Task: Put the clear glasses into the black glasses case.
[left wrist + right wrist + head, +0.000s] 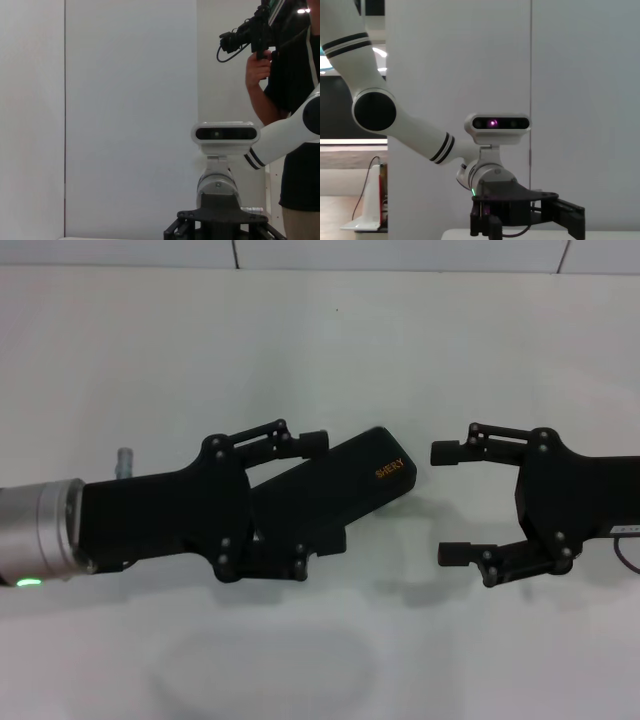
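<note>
The black glasses case [375,478] lies closed on the white table [320,340] at mid-table, set on a slant, with orange lettering on its lid. My left gripper [320,490] reaches in from the left and is open, its fingers high above the case. My right gripper [448,502] hovers just right of the case, open and empty, its fingertips pointing at the case. The clear glasses do not show plainly in any view. In the right wrist view the left arm's gripper [520,212] faces the camera.
A faint pale oval mark [265,670] lies on the table near the front edge; I cannot tell what it is. In the left wrist view a person [295,100] stands behind the right arm [285,135], holding a black camera [247,32].
</note>
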Controlling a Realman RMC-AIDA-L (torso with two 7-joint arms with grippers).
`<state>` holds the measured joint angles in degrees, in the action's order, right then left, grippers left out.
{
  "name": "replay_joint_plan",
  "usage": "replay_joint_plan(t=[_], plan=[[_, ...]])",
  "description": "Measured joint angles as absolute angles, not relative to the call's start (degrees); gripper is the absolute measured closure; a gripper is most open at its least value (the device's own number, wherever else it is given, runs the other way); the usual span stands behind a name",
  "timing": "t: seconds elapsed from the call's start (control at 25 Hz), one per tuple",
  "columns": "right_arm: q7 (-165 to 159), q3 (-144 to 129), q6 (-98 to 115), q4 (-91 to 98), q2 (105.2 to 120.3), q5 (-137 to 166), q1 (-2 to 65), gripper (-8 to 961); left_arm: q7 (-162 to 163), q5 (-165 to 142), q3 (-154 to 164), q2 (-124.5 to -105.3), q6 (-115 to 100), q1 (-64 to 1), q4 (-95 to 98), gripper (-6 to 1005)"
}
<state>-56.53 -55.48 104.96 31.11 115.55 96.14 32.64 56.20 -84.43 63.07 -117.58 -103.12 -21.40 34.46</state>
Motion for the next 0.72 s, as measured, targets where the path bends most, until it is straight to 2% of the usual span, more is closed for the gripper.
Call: replay_joint_plan(t=[0.72], plan=[[-54.02,-55.63,103.02,29.71,115.97,95.16,32.79,63,51.24,-84.44,61.46,-116.77,-108.05,-18.91,34.46,115]])
